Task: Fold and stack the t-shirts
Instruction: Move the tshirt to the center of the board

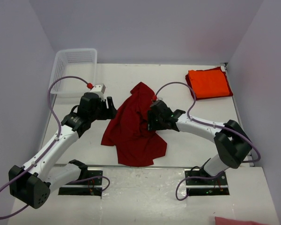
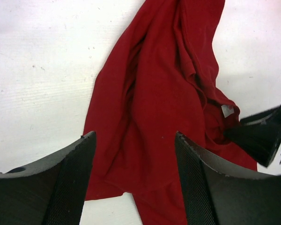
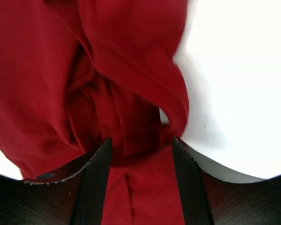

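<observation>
The dark red t-shirt (image 1: pixel 133 126) lies crumpled in the middle of the table, with its upper part drawn to a narrow point. My left gripper (image 1: pixel 108 108) is at its left edge and stands open; in the left wrist view the left gripper (image 2: pixel 135 136) hangs over the red t-shirt (image 2: pixel 164 93) without clamping it. My right gripper (image 1: pixel 150 117) is at the shirt's right side. The right wrist view shows the right gripper (image 3: pixel 141 140) with its jaws apart and bunched folds of the red t-shirt (image 3: pixel 122 70) between them. The orange t-shirt (image 1: pixel 208 83) lies folded at the back right.
A white mesh basket (image 1: pixel 65 61) stands at the back left corner. A bit of pinkish-red cloth (image 1: pixel 236 220) shows at the bottom right edge. Grey walls close in the table on three sides.
</observation>
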